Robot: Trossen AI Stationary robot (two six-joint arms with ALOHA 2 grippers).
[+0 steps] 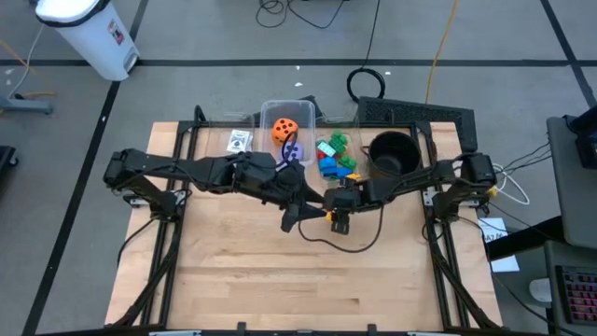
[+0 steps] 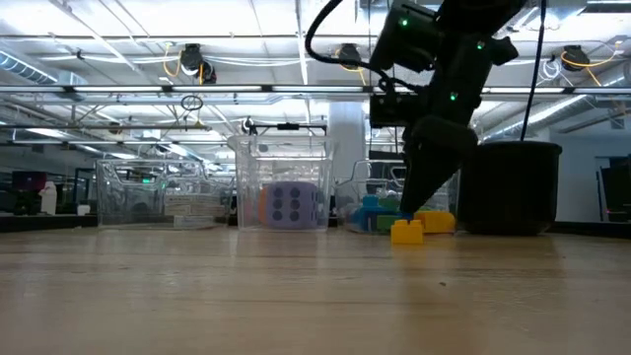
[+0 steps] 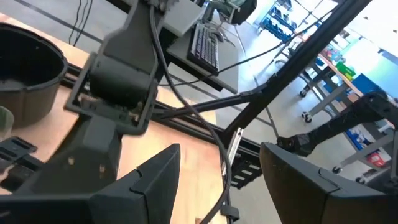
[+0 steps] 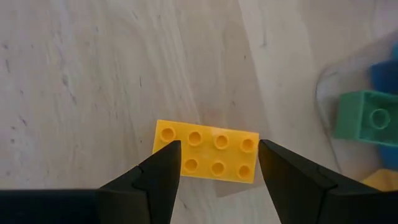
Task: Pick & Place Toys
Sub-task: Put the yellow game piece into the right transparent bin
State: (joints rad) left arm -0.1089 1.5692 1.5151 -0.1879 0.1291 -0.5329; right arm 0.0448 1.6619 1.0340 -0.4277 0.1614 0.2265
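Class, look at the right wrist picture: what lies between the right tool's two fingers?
The yellow brick lies flat on the wooden table, studs up, between the right tool's open fingers, which are not yet closed on it.

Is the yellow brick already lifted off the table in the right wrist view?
No, the yellow brick lies flat on the table, with the right tool open around it.

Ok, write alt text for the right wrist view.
A yellow brick with eight studs lies flat on the wooden table, directly beneath the right gripper, whose two dark fingers stand open on either side of it. At one edge, a green brick shows inside a clear bin.
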